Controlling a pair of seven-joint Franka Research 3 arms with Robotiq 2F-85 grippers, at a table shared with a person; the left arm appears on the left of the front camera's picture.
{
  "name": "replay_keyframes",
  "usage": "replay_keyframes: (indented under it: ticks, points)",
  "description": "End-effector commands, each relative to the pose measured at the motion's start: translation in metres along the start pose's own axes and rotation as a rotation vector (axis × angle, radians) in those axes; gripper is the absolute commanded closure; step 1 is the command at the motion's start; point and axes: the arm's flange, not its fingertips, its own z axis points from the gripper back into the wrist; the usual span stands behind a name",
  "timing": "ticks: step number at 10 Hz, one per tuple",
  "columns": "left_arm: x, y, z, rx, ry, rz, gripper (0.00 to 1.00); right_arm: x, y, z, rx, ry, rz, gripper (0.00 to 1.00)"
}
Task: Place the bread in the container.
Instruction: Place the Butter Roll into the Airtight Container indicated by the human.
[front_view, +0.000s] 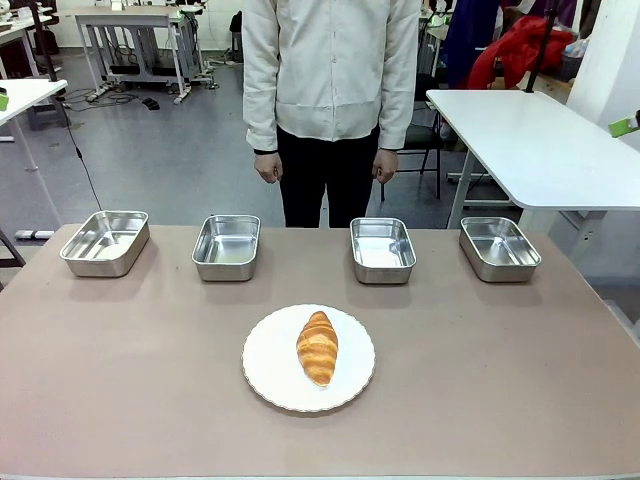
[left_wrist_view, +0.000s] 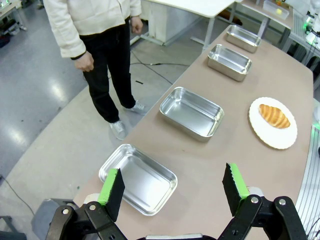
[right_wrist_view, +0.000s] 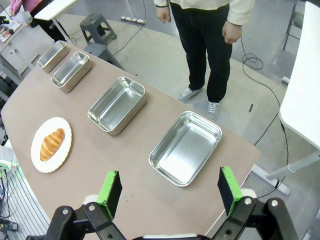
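Note:
The bread, a golden-brown croissant (front_view: 317, 346), lies on a round white plate (front_view: 270, 375) at the table's middle front. It also appears in the left wrist view (left_wrist_view: 273, 115) and the right wrist view (right_wrist_view: 51, 144). Four alike steel pans stand empty in a row along the far side: (front_view: 105, 242), (front_view: 226, 246), (front_view: 382, 249), (front_view: 498, 248). My left gripper (left_wrist_view: 173, 184) hangs open high above the table's left end, over the pan (left_wrist_view: 138, 178). My right gripper (right_wrist_view: 170, 188) hangs open above the right end, near the pan (right_wrist_view: 186, 147). Neither holds anything.
A person in a white jacket (front_view: 330, 70) stands at the far side with both hands down. The table (front_view: 500, 380) has bare room around the plate. White side tables (front_view: 545, 140) stand beyond the right corner.

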Motion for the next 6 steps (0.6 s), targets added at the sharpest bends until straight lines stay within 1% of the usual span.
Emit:
replay_keyframes:
  ticks: [1, 6]
  points:
    - [0.0008, -0.0005, 0.0, -0.002, -0.006, -0.002, 0.0, 0.0006, 0.0005, -0.0006, 0.007, -0.011, 0.004, 0.0]
    - [0.0008, -0.0005, 0.0, -0.002, -0.006, -0.002, 0.0, 0.0006, 0.0005, -0.0006, 0.007, -0.011, 0.004, 0.0]
